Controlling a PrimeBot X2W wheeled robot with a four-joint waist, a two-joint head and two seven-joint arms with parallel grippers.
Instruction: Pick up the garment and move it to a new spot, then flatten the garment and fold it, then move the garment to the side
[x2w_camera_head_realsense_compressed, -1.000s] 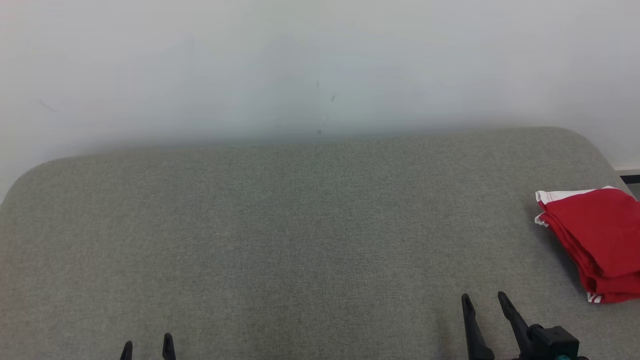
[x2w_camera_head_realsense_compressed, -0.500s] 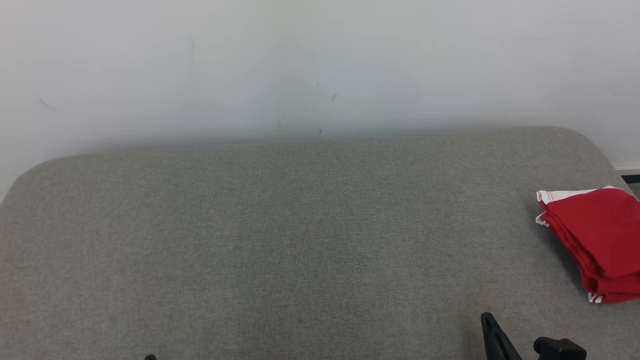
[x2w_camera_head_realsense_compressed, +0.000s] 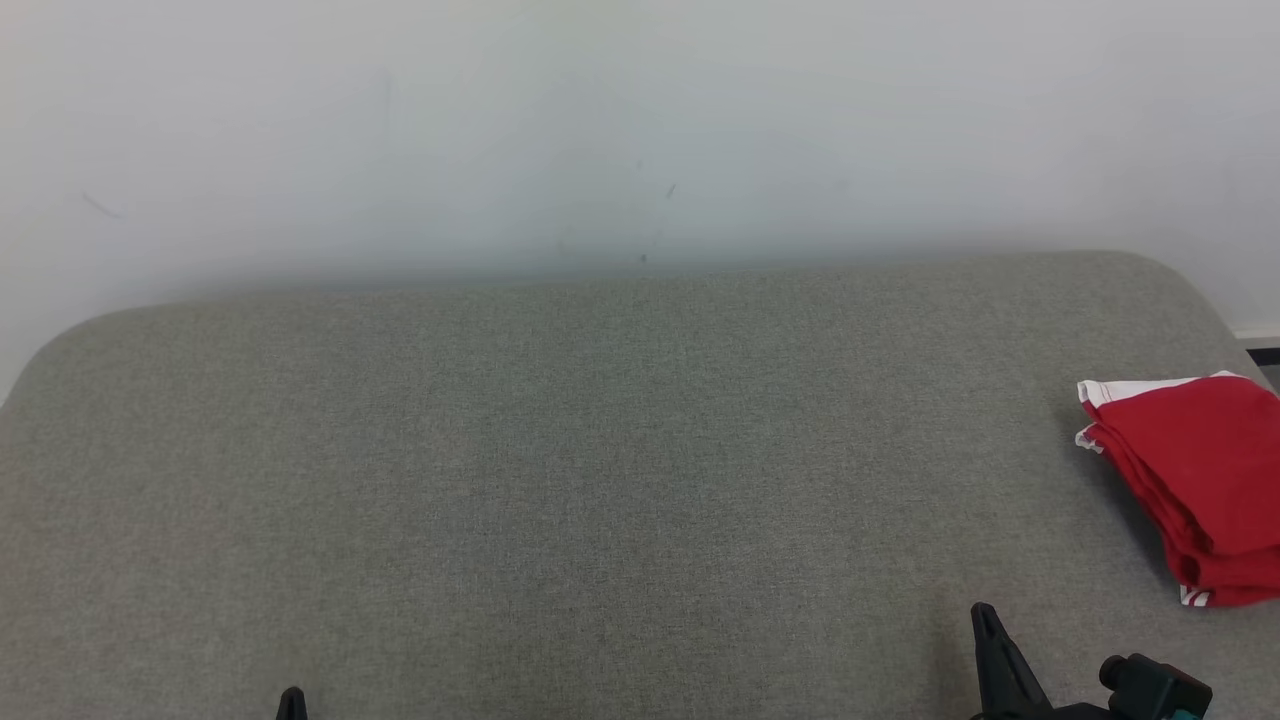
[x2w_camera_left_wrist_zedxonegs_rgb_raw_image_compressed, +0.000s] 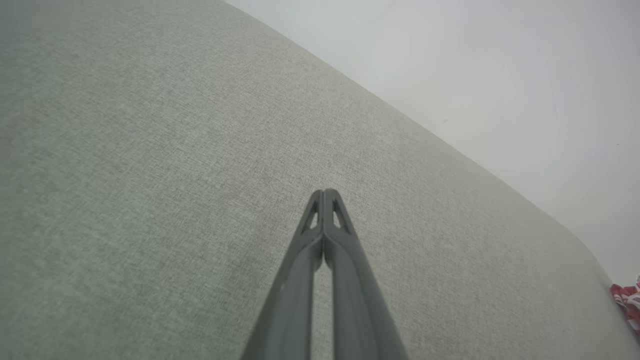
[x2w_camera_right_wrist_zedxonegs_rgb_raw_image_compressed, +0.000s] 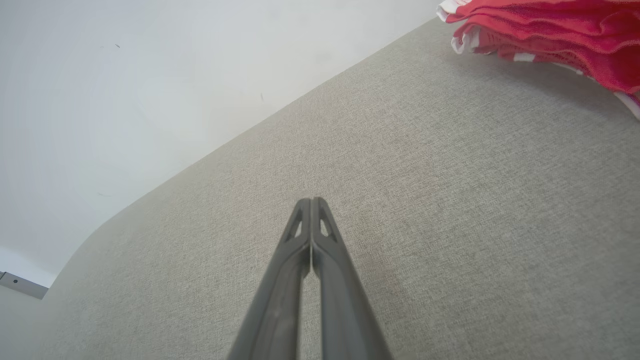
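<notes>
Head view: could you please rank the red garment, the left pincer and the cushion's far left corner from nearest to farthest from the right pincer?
1. Red garment, just right of the right pincer, slightly farther back.
2. Left pincer, across at the near left edge.
3. Cushion's far left corner, farthest left and farthest back.

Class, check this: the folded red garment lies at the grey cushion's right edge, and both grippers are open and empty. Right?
Wrong on one point: the left gripper and right gripper are shut, as both wrist views show. The garment and cushion stand as stated.
</notes>
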